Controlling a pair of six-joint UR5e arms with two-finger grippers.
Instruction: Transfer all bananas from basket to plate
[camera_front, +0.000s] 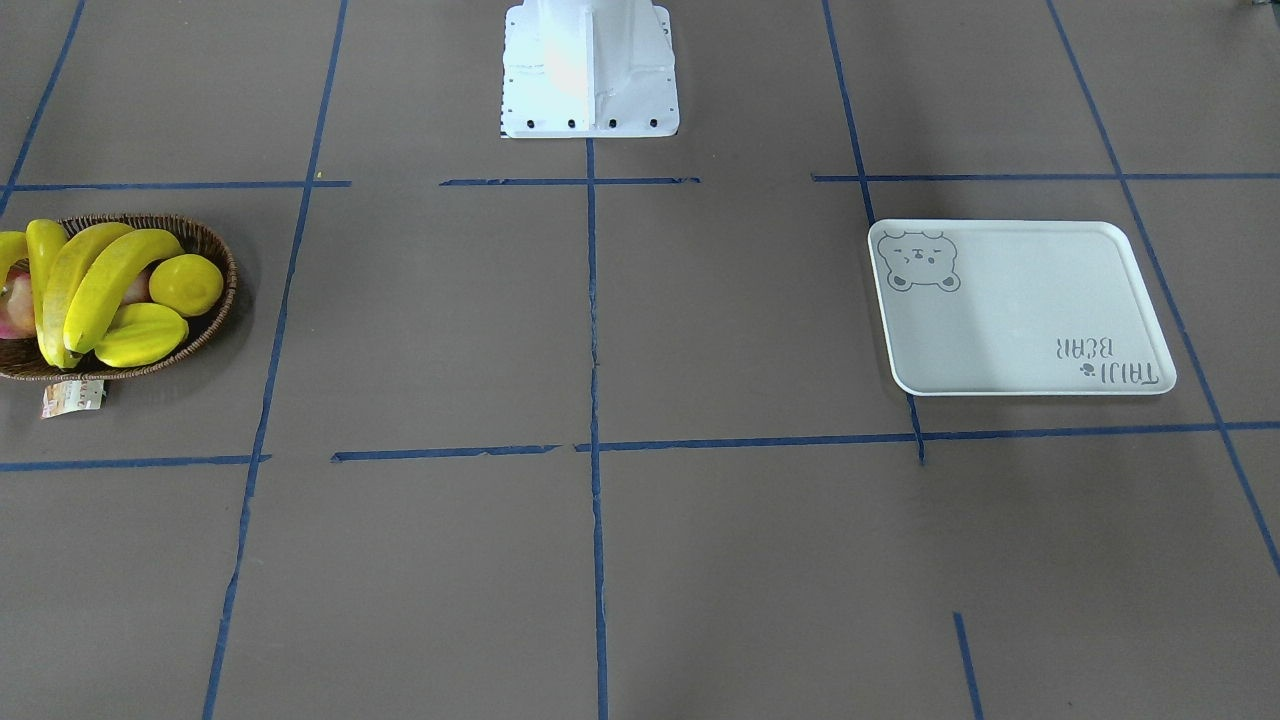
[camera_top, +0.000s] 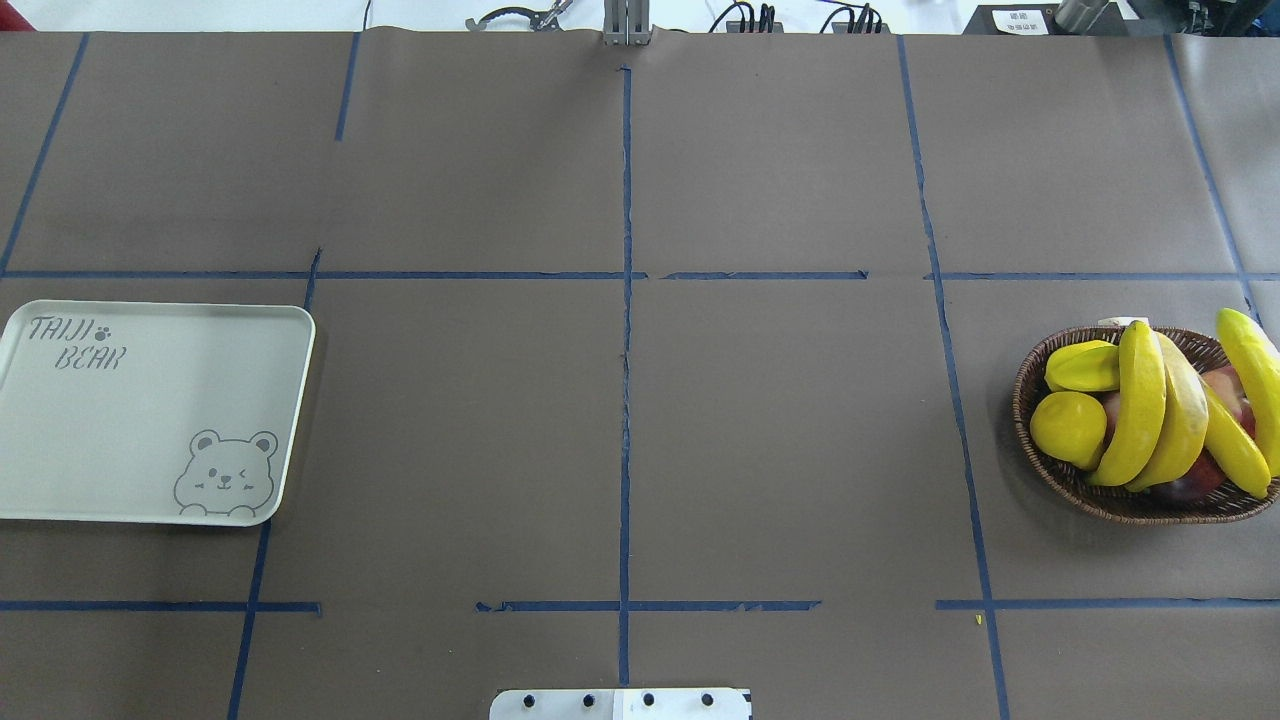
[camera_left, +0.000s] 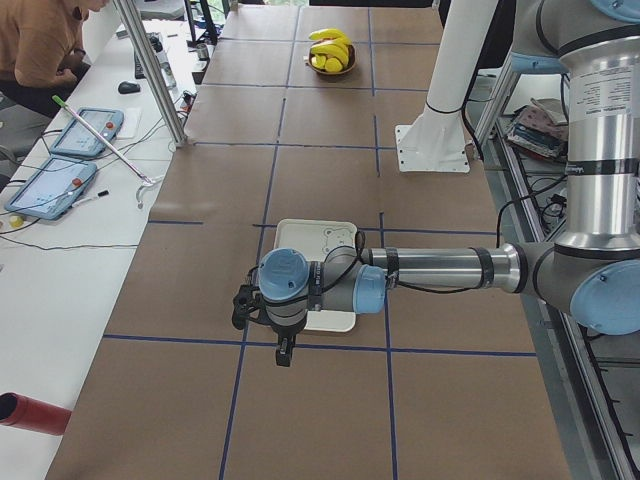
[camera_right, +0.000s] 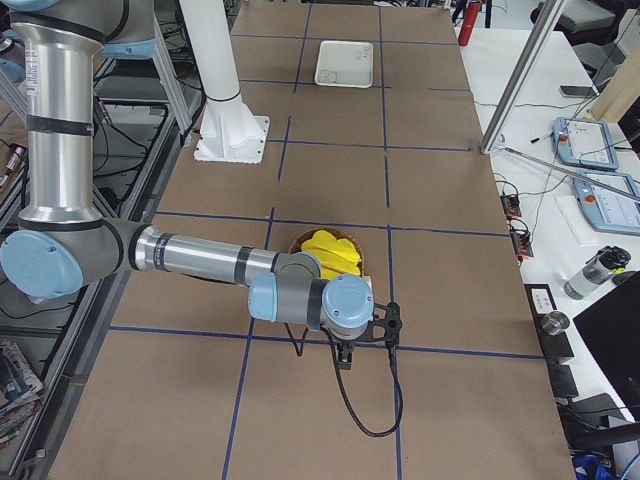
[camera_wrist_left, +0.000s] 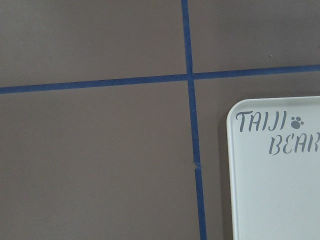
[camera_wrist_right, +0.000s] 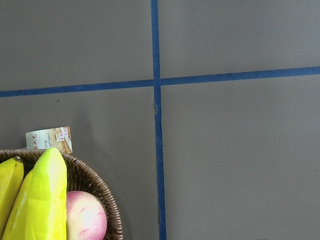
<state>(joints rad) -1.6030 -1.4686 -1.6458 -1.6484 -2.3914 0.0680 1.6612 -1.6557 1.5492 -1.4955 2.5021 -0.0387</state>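
Brown paper table (camera_top: 780, 430) with a blue tape grid. The bananas (camera_top: 1140, 410) are all piled in the basket (camera_top: 1100, 500) at the right end, well apart from the bare plate (camera_top: 120, 440). The left fingers (camera_left: 284, 352) hang beyond the plate's outer edge and the right fingers (camera_right: 344, 355) by the basket. My guess is that's one arm per end, but I can't tell if either pair is wide or narrow.

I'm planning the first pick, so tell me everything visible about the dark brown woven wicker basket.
The shallow oval basket of dark brown woven wicker sits flat on the brown paper-covered table, at the robot's right, far from the white tray. A small paper tag lies at its rim. It is heaped with long yellow bananas, one poking past the rim, a round yellow lemon, a ridged yellow starfruit and reddish fruit underneath.
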